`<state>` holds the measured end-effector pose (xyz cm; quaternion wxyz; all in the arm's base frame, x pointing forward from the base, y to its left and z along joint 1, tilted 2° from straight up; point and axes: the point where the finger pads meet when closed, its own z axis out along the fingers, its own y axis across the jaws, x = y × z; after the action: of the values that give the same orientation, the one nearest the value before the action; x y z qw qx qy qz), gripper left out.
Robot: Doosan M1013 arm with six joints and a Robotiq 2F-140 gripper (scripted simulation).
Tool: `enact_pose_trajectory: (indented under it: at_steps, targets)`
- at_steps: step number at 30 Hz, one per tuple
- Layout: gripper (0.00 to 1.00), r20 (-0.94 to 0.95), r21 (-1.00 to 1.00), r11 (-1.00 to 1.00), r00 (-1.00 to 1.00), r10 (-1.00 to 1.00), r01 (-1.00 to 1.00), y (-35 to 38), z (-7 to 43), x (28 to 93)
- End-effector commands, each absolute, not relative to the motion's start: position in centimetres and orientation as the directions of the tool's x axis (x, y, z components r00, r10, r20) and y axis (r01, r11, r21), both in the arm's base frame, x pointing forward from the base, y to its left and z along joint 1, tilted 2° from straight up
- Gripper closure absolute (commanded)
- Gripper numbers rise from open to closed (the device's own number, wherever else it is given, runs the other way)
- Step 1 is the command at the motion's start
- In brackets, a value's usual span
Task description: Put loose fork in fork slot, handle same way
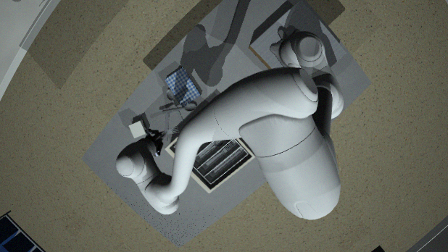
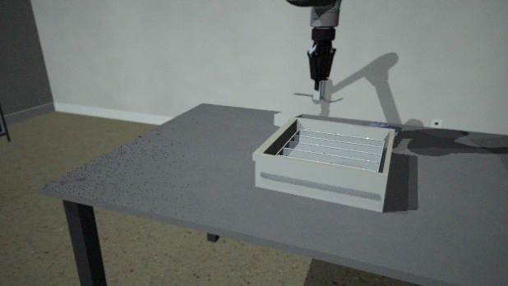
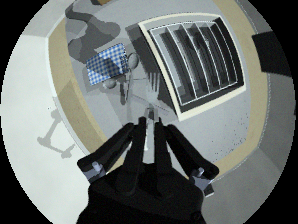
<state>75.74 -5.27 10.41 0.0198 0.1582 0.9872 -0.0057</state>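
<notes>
My gripper (image 2: 320,87) is shut on the loose fork (image 2: 323,99) and holds it level, high above the table, behind the far edge of the tray (image 2: 325,160). In the wrist view the fork (image 3: 152,129) runs as a thin grey strip between the two dark fingers. The tray (image 3: 196,52) is white-walled, with several long slots side by side. From overhead my gripper (image 1: 156,140) hangs just off the tray's (image 1: 214,159) left corner, and the arm hides much of the tray. Cutlery lies in the slots; I cannot tell which slot holds the forks.
A blue checked cloth (image 1: 182,85) lies beyond the tray, with other cutlery (image 1: 179,106) beside it. It also shows in the wrist view (image 3: 109,63). A small white box (image 1: 137,129) (image 2: 281,118) stands near the tray's far left corner.
</notes>
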Motion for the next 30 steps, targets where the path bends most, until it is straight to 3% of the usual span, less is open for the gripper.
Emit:
enact_pose_trajectory:
  at_steps: [1,30]
  targets:
    - [0.98,-0.041,-0.005,0.950,-0.949,0.312,0.312,-5.3,11.6,75.7]
    - [0.98,-0.041,-0.005,0.950,-0.949,0.312,0.312,-5.2,13.1,75.6]
